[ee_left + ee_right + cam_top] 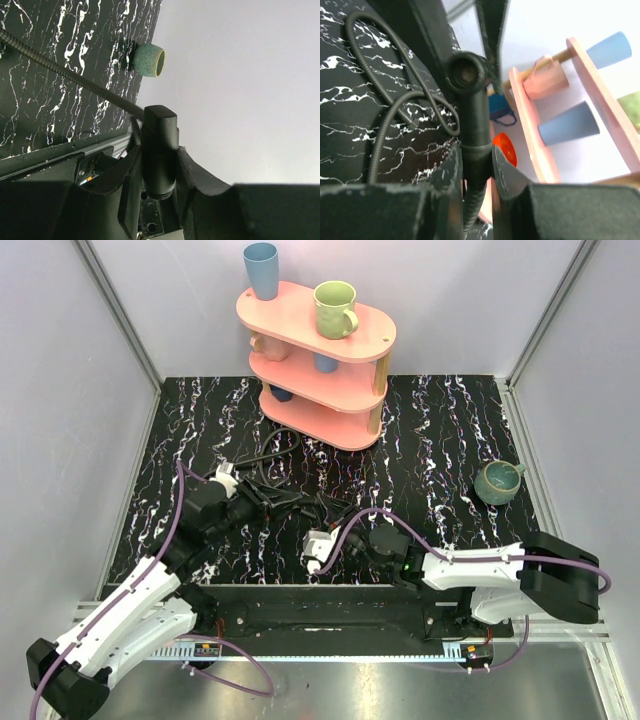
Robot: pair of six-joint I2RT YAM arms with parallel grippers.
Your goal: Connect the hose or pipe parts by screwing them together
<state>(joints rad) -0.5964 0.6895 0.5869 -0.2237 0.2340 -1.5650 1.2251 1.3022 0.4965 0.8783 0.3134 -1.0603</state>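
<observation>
Clamping a smooth black cylindrical hose fitting (159, 135) between the pads of the left gripper (159, 167), threaded end toward the wrist, probably to steady it for screwing; pinching the neck of the other thin black ribbed hose (475, 125) tight in the right gripper (477, 167), open socket (466, 73) facing outward, likely to meet its mate; beyond, trailing slack loops over the dark marbled tabletop (440, 440); farther off, leaving the speckled green mug (497, 481) and pink three-tier shelf (290, 315) well apart.

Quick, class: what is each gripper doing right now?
Left gripper: closed on a black hose fitting.
Right gripper: closed around a black hose connector.
</observation>
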